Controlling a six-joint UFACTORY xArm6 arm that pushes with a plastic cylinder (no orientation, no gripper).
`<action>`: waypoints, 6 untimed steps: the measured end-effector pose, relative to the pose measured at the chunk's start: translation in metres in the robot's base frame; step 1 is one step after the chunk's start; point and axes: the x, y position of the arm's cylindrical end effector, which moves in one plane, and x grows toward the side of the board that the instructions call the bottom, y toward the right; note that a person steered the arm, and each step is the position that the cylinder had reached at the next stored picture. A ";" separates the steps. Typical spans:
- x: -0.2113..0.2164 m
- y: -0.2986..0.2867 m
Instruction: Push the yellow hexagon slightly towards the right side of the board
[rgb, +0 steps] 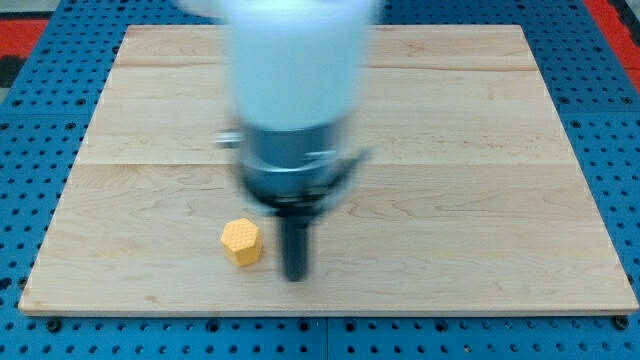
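A yellow hexagon block sits on the wooden board, left of centre near the view's bottom edge. My tip is the lower end of a dark rod that hangs from the blurred white and grey arm in the middle of the view. The tip stands just to the right of the hexagon and slightly lower in the view, with a narrow gap between them. No other block shows.
The board lies on a blue perforated table. A red strip shows at the view's top left and top right corners. The arm's body hides the middle of the board.
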 end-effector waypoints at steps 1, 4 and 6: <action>-0.030 -0.097; -0.028 -0.014; -0.033 0.033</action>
